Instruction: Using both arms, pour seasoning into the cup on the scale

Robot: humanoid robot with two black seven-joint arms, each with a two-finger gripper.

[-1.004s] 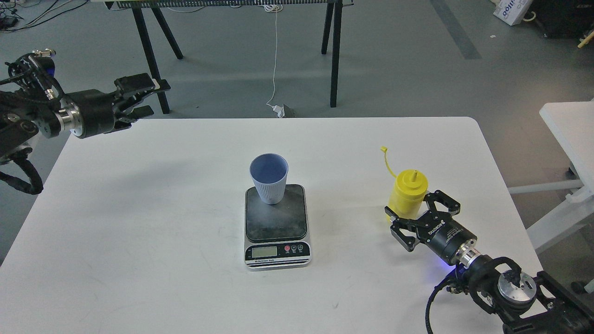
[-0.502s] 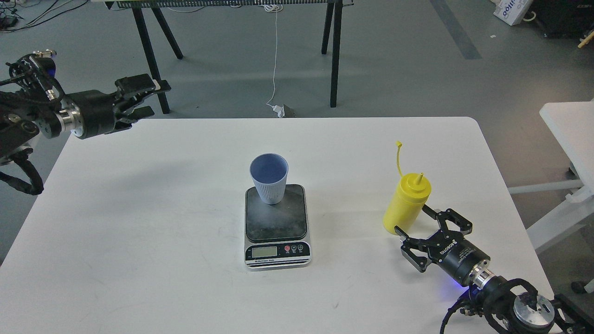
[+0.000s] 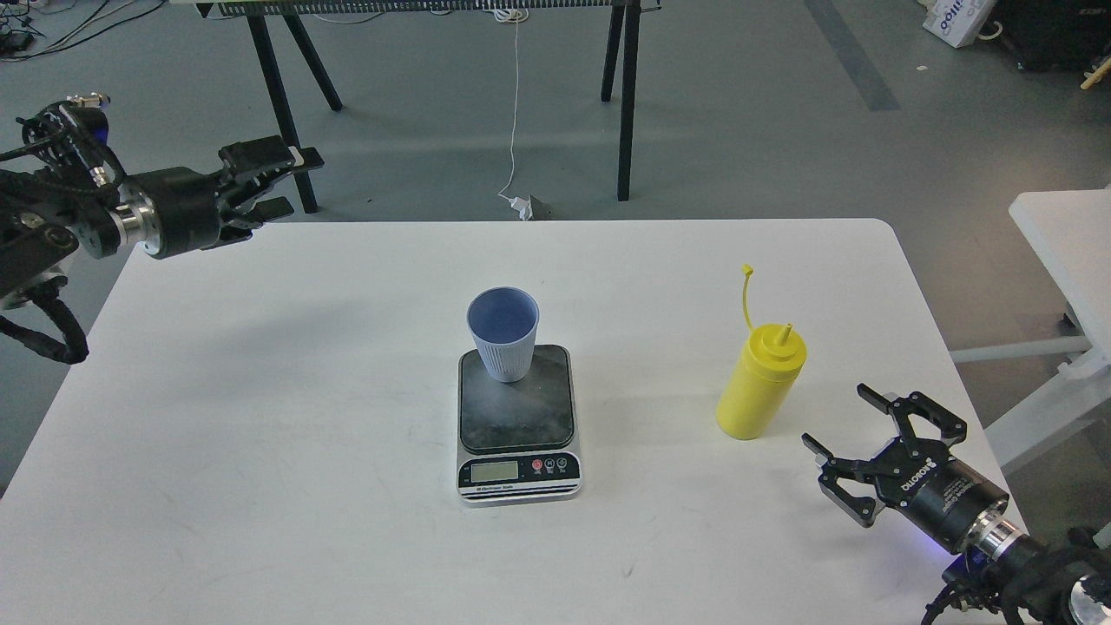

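The yellow squeeze bottle of seasoning (image 3: pixel 761 382) stands upright on the white table (image 3: pixel 304 391) at the right, its cap strap sticking up. The light blue ribbed cup (image 3: pixel 503 333) stands on the back of the scale's dark platform (image 3: pixel 518 421) at the table's middle. My right gripper (image 3: pixel 840 420) is open and empty, to the right of and nearer than the bottle, apart from it. My left gripper (image 3: pixel 279 180) hovers over the table's far left corner, fingers wide apart, holding nothing.
A black-legged trestle (image 3: pixel 282 104) stands behind the table with a white cable (image 3: pixel 516 113) hanging to the floor. Another white table (image 3: pixel 1068 252) stands at the right. The table edge runs close to my right arm.
My right gripper let go of the bottle and drew back to the right and toward me. The bottle, tilted in between, now stands upright and free. The left arm barely moved.
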